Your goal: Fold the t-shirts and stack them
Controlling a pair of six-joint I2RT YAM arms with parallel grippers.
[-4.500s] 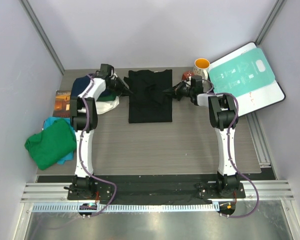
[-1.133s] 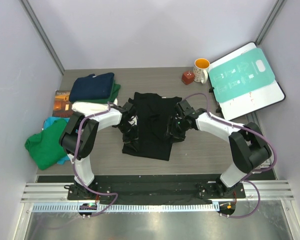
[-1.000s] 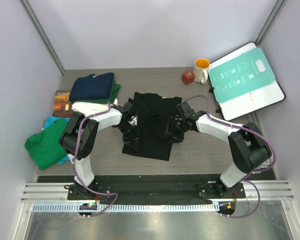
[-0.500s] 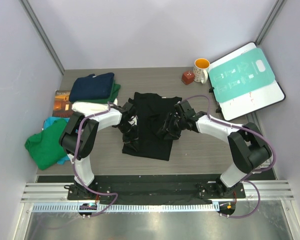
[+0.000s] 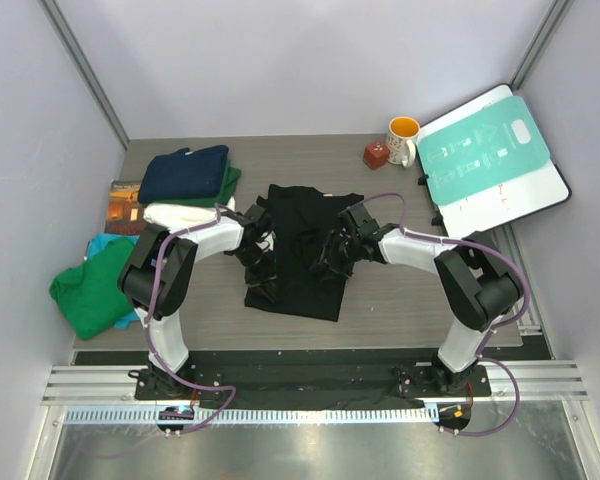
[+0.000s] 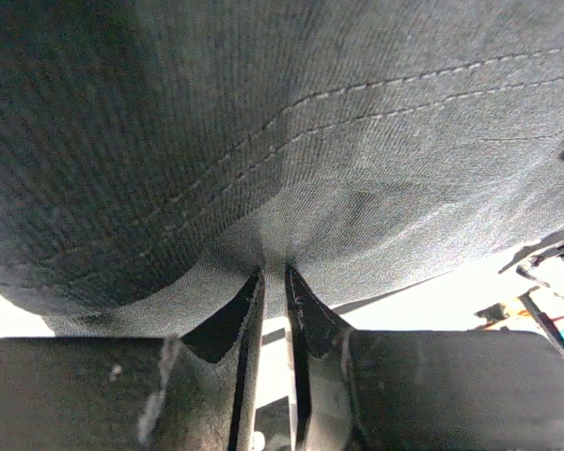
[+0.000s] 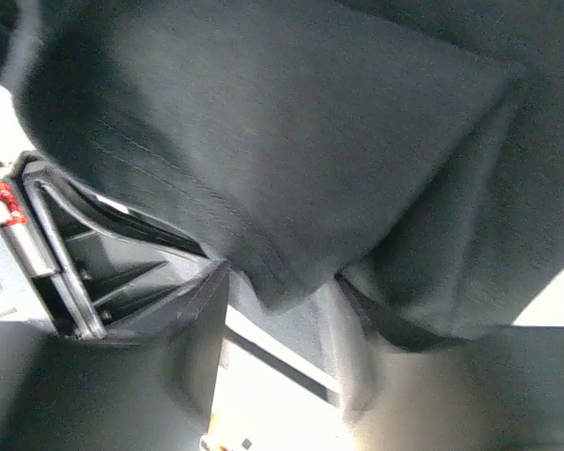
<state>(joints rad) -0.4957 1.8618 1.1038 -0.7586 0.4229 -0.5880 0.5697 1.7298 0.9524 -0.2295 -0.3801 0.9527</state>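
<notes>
The black t-shirt lies rumpled at the middle of the table, and its print does not show. My left gripper is at its left edge, shut on a pinch of the black cloth; in the left wrist view the gripper has its jaws nearly together. My right gripper is over the shirt's right half. In the right wrist view this gripper has its jaws apart, with a fold of black cloth hanging over the fingertips. A folded navy t-shirt lies on a green one.
White cloth lies under that stack at the back left. A crumpled green t-shirt over a teal one hangs at the left edge by a brown book. A mug, a small red object and the teal-and-white board are at the back right.
Both grippers brought the black shirt from the back of the table toward the middle. In the last second my right gripper has slid left over the shirt. The left has stayed put.
</notes>
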